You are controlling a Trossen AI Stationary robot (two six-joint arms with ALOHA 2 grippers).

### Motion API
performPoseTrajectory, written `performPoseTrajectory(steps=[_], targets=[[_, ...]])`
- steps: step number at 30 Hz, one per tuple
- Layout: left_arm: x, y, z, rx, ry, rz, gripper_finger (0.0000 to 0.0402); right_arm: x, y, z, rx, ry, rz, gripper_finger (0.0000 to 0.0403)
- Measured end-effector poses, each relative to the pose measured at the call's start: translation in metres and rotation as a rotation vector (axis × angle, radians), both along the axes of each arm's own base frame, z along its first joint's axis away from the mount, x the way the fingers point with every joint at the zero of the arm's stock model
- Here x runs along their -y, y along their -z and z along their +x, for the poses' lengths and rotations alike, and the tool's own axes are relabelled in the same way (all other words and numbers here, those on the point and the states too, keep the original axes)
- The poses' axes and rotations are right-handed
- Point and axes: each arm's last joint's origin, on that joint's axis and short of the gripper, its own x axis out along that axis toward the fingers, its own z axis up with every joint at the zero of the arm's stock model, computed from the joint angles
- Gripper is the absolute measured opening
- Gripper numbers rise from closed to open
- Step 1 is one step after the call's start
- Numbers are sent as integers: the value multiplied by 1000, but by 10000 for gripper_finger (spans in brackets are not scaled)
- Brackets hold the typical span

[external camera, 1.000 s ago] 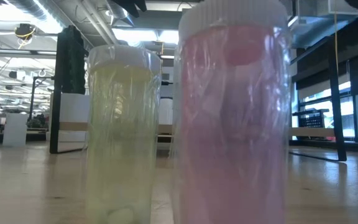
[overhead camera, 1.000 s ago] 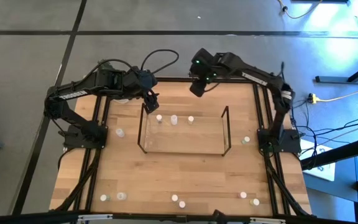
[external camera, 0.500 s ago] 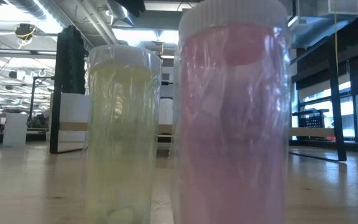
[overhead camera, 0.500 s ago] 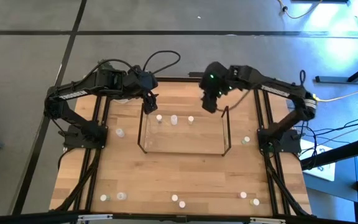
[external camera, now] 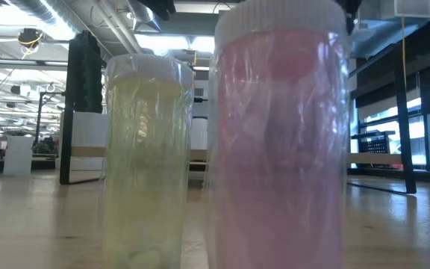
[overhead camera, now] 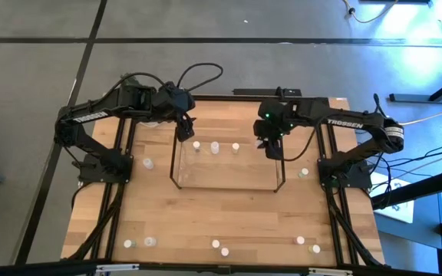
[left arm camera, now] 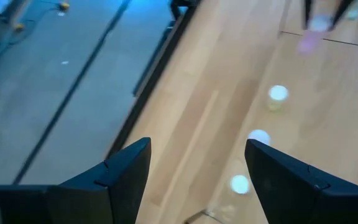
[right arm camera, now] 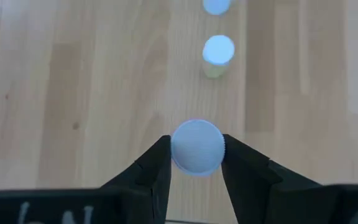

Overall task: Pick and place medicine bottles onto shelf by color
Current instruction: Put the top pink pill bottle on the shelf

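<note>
Right now my right gripper (right arm camera: 196, 163) is clamped on one medicine bottle (right arm camera: 197, 147), its white cap pinched between both fingers, and I have it hanging over the right end of the shelf (overhead camera: 281, 157). Ahead of the gripper two more bottles (right arm camera: 218, 50) stand in a row on the shelf floor. My left gripper (left arm camera: 194, 180) waits spread and empty at the shelf's other end, with three bottles (left arm camera: 259, 137) on the clear shelf just beyond its tips. My worry is the upright wire end directly below the right gripper: descending here could clip it and knock the bottle loose, or a shallow pinch on the cap could let it tip. I can't read the held bottle's tint from above, and the low view is blocked by a yellowish bottle (external camera: 146, 161) and a pink bottle (external camera: 278, 142).
</note>
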Motion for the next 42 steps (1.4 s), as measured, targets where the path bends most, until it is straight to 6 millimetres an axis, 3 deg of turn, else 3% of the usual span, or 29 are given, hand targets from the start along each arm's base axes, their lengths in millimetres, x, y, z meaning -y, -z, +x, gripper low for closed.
performPoseTrajectory(steps=[11,19,31,42], targets=[[2,0,1,6,37,-44,255,-4,26,2,25,-89,-3,125],[2,0,1,7,35,-45,255,0,26,5,22,54,-17,124],[2,0,1,7,35,-45,255,0,48,16,-81,113,-11,124],[2,0,1,6,37,-45,255,0,50,16,-104,114,-9,124]])
